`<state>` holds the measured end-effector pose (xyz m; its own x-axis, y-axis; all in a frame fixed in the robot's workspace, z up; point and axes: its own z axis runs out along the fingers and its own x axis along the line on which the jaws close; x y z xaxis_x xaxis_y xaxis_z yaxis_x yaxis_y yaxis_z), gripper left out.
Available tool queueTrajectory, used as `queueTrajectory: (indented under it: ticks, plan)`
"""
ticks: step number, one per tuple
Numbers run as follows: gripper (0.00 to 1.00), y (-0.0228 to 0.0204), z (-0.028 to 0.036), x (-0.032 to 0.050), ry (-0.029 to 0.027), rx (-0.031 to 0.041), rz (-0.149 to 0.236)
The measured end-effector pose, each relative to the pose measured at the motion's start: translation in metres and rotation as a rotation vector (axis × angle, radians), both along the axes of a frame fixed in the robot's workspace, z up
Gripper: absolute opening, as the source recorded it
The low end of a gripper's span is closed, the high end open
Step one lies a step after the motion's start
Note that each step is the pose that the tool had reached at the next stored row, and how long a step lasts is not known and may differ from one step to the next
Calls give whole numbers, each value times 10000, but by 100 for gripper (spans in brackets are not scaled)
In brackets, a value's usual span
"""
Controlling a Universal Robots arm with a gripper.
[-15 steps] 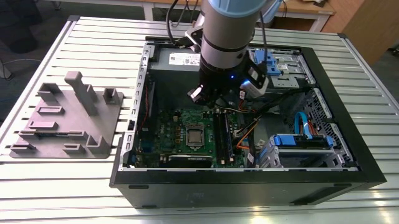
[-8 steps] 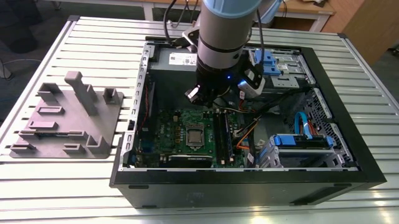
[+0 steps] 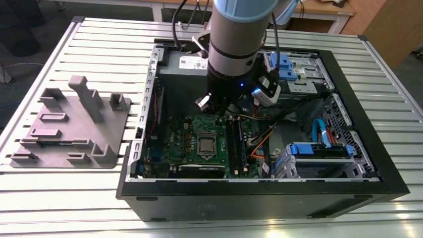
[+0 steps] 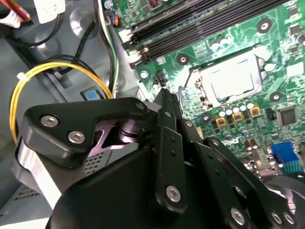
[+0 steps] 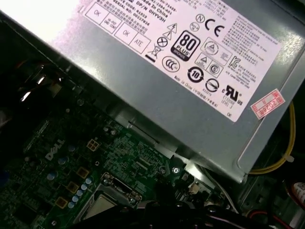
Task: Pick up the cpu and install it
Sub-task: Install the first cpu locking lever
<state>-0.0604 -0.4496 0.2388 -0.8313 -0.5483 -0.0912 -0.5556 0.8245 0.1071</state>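
**A:** Start closest to the arm. What is the black, bolted metal pincer (image 4: 164,102) doing?

**B:** In the second wrist view its linkages fill the foreground, and the fingers run together to a narrow tip with nothing visible between them. I judge it drawn in and empty, hanging above the green printed motherboard (image 4: 224,52) without touching it.

**A:** And the cpu?

**B:** The small, flat, silvery-grey square cpu (image 4: 232,79) lies inside the dark socket on the board, level, framed by the socket's metal edges. The exterior view shows it too, as a pale square (image 3: 207,144) just below the pincer (image 3: 225,115).

**A:** So the job is mostly done?

**B:** As I judge it, yes: the chip looks picked and seated. Whether the socket's retaining frame is latched over it, I cannot tell.

**A:** What does each view add?

**B:** The first wrist view shows the grey metal power-supply box with its white label (image 5: 190,62) standing beside the board, and only an edge of the socket. The exterior view alone gives the wider setting: the open black computer case (image 3: 264,198) on the slatted white tabletop (image 3: 79,198), and, well apart at the exterior view's left, a grey moulded plastic fixture tray (image 3: 73,129).
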Motion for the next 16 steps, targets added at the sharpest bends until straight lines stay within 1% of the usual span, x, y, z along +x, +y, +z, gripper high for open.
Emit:
queueTrajectory:
  ticks: [9,12,14,16]
  plan:
    - [11,-144,-4,0,0,-3,-79]
    - [11,-150,-5,-1,-1,-2,-88]
    - [11,-177,-9,0,-1,-2,-87]
    - [11,-177,-9,0,-1,-2,-87]
